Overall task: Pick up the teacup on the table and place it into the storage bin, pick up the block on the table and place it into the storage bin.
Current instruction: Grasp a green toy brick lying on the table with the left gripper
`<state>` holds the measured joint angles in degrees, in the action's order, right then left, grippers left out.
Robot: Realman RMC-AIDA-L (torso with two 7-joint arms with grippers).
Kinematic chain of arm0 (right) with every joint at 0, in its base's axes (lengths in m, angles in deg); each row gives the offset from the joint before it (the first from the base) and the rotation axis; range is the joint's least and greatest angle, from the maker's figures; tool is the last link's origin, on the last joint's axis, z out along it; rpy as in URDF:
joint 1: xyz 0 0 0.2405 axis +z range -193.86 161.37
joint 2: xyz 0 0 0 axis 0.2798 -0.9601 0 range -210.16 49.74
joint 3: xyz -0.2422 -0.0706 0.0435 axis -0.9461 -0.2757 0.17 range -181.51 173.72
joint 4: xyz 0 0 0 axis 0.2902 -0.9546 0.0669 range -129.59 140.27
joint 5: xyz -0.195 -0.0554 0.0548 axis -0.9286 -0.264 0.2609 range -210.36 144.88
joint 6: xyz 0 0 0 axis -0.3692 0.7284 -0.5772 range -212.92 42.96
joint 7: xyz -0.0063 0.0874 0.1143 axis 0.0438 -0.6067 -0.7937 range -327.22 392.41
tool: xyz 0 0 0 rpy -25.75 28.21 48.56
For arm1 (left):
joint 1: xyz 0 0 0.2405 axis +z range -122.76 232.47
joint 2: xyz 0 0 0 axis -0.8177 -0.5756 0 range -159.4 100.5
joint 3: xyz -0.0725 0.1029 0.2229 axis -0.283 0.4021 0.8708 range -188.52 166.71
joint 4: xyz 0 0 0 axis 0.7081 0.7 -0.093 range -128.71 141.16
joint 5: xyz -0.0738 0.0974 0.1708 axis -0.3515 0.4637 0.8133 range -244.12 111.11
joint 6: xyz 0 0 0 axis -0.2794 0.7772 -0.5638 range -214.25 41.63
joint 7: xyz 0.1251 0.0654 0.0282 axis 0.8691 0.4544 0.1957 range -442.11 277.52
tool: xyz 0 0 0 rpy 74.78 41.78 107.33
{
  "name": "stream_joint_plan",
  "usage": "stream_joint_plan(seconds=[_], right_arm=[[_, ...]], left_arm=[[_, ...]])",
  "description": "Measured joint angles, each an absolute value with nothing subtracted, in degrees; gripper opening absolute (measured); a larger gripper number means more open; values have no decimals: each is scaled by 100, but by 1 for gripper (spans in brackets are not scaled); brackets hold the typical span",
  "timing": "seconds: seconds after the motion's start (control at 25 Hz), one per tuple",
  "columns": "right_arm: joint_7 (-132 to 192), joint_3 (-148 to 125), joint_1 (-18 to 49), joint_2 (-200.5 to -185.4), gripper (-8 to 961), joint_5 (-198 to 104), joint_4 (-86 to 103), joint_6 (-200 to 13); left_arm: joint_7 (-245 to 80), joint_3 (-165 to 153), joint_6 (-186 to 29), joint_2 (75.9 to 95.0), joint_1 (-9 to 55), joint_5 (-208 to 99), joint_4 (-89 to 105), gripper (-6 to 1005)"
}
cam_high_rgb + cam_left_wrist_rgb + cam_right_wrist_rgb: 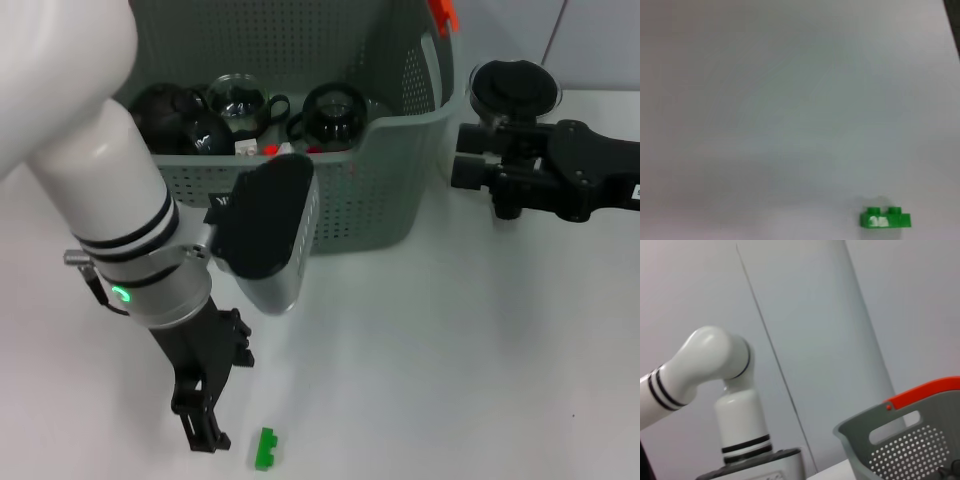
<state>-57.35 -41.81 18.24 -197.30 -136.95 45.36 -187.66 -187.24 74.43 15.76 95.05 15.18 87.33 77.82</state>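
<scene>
White tabletop carries the large grey-green perforated plastic storage bin toward the far edge, and a small green studded plastic block sits alone by the near edge, well apart.

Left gripper low — right gripper raised

bare table around block

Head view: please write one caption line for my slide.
Left gripper low beside green block on white table; right gripper beside storage bin.
</scene>
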Motion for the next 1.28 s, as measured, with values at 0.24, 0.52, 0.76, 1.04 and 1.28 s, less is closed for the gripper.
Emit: stream_joint_plan(seconds=[0.24,0.52,0.76,1.04,1.28], right_arm=[[-5703,-4098,1811,-19735,591,-13695,4469,-18718],[-5692,-4058,1796,-19737,591,-13698,4463,-18693],[-5671,-4015,1765,-19732,591,-13698,4463,-18692],[-5570,-3995,1742,-19727,590,-13699,4463,-18684],[-5527,-3956,1710,-19738,590,-13698,4462,-18684]], left_arm=[[-18738,7639,1465,9532,1638,8642,7809,950],[-18781,7927,1323,9535,1711,8441,7816,950],[-18866,8106,1363,9535,1737,8272,7884,950],[-18941,8304,1306,9535,1784,8181,7891,950],[-18988,8372,1079,9535,1786,8111,7839,951]])
